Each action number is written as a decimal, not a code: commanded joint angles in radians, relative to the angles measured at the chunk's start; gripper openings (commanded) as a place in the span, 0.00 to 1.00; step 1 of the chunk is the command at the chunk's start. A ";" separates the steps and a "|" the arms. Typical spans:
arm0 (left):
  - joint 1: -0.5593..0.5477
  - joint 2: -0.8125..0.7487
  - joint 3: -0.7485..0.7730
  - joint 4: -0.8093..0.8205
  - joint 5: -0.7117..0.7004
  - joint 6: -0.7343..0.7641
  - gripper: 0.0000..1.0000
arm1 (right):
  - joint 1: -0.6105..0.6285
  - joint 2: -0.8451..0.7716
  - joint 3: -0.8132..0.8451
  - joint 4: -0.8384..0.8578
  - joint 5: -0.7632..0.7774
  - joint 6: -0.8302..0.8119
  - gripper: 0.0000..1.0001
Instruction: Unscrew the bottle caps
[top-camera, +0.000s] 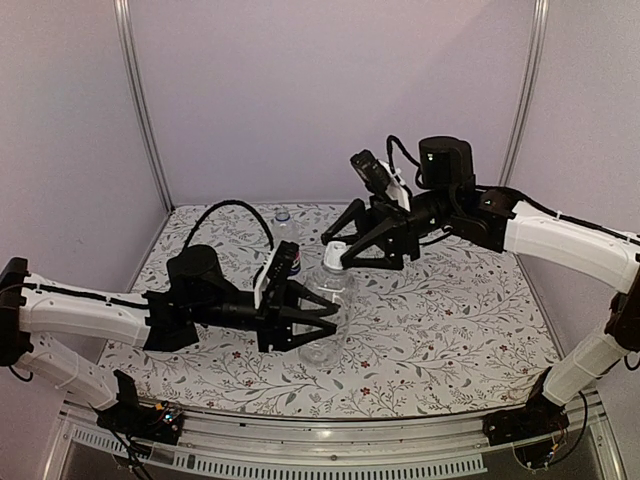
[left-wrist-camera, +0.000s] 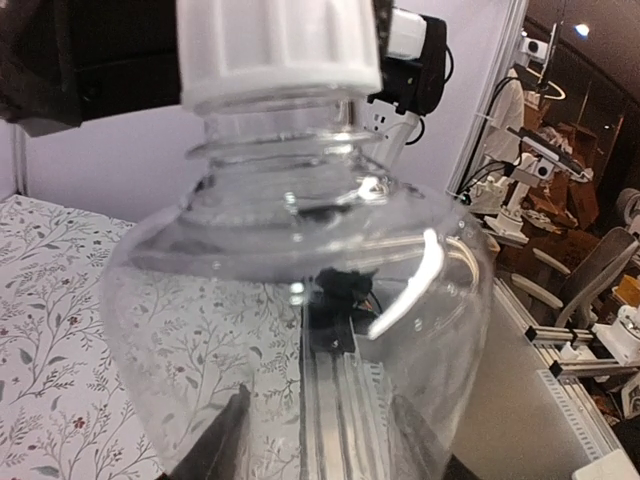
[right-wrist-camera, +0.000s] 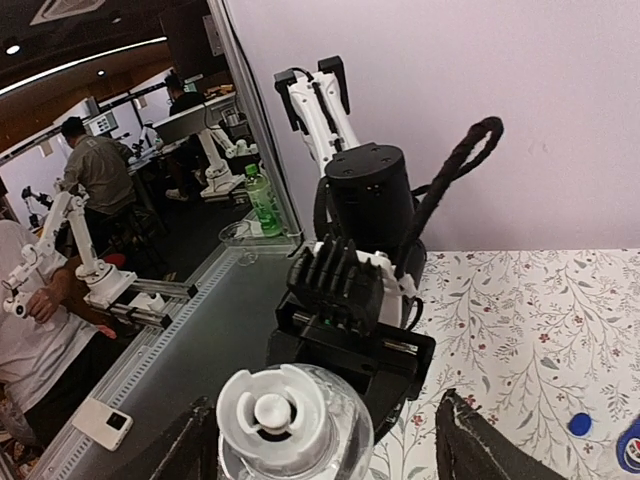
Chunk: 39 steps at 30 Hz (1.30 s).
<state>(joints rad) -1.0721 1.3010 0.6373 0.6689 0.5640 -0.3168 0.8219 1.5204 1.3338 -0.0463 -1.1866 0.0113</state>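
My left gripper (top-camera: 325, 326) is shut on the body of the short unlabelled clear bottle (top-camera: 326, 315) and holds it upright; its fingers (left-wrist-camera: 215, 445) show through the plastic in the left wrist view. The bottle's pale cap (top-camera: 333, 257) sits on the neck (left-wrist-camera: 280, 50). My right gripper (top-camera: 341, 252) is open around the cap (right-wrist-camera: 278, 412), with one finger (right-wrist-camera: 198, 445) close beside it and the other well apart. The Pepsi bottle (top-camera: 291, 257) stands behind. A blue cap (right-wrist-camera: 578, 424) lies on the cloth beside the Pepsi label (right-wrist-camera: 630, 446).
The table carries a floral cloth (top-camera: 440, 330). Pale walls and metal posts (top-camera: 140, 100) close the back and sides. A metal rail (top-camera: 330, 440) runs along the near edge. The left arm's cable (top-camera: 235, 207) arches above the cloth.
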 joint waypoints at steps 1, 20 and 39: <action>0.003 -0.023 0.020 -0.029 -0.156 0.040 0.34 | -0.035 -0.072 -0.014 0.011 0.145 0.063 0.81; -0.158 0.113 0.184 -0.230 -0.896 0.111 0.35 | 0.037 -0.130 0.008 -0.064 0.903 0.352 0.98; -0.166 0.114 0.195 -0.252 -0.992 0.108 0.35 | 0.102 -0.056 -0.027 -0.052 0.936 0.355 0.67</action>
<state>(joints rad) -1.2228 1.4227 0.8165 0.4244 -0.3916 -0.2131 0.9131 1.4487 1.3209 -0.1123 -0.2562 0.3626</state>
